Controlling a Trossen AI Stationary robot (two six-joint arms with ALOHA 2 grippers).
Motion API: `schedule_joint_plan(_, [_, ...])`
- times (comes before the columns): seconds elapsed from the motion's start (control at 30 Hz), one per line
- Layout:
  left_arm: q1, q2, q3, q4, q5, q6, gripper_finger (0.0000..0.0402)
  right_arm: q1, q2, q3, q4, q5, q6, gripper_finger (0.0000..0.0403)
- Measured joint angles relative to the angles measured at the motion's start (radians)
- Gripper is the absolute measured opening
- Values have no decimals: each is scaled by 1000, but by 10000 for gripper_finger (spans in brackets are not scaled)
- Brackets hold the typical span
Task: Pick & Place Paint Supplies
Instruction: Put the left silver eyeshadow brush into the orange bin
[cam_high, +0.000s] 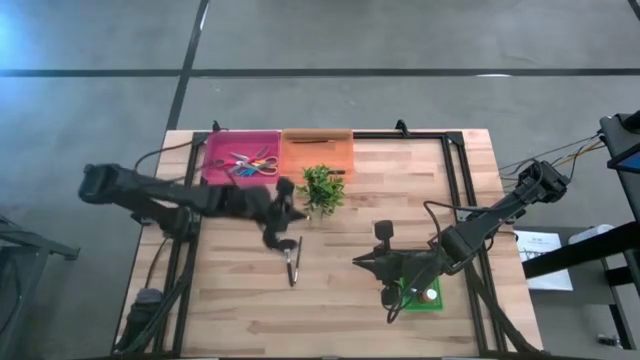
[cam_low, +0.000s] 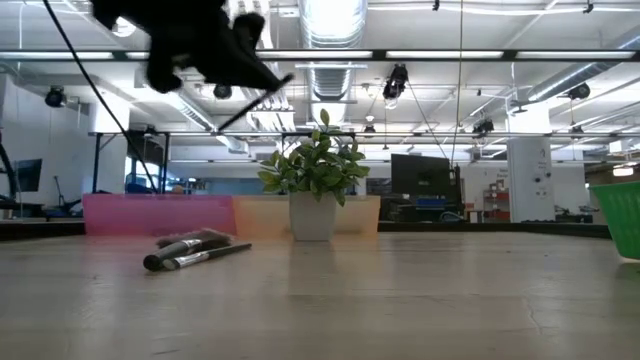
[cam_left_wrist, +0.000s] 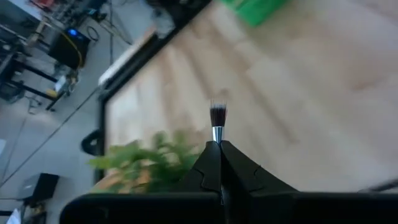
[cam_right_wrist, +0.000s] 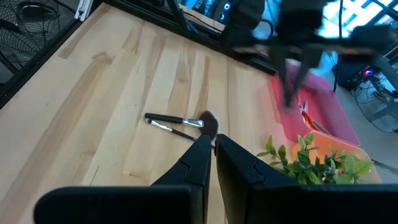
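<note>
Brush (cam_left_wrist: 218, 118) pinched in left gripper (cam_left_wrist: 219, 146), held above table near plant (cam_high: 321, 188), prob. en route to orange bin (cam_high: 240, 160). Two more brushes (cam_high: 291, 262) lie mid-table. Right gripper (cam_right_wrist: 209, 144) pressed together, empty, waiting over green bin (cam_high: 420, 297).

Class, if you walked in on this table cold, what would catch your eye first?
Probably the left gripper, raised above the table beside the leafy green plant, shut on a thin brush. Next, two brushes lying together mid-table, and the pink tray and orange tray along the far edge.
</note>
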Motion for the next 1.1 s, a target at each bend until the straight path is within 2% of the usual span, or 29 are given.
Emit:
schedule_joint_plan(0.23, [356,19,0,170,289,133,0,-2,0,0,-1,1,-8,22])
schedule_joint_plan(0.37, [535,19,31,253,443,108,0,-6,0,0,0,1,-16,22])
schedule_joint_plan(0.47, [609,39,63,280,515,65,0,-11,0,0,0,1,-16,22])
schedule_joint_plan(0.7, [629,208,109,279,539,51,0,-12,0,0,2,1,-14,22])
schedule_joint_plan(0.9, [658,377,182,277,497,56,0,-11,0,-4,0,1,0,22])
schedule_joint_plan(1.1, [690,475,257,251,496,33,0,-14,0,-8,-1,4,-12,22])
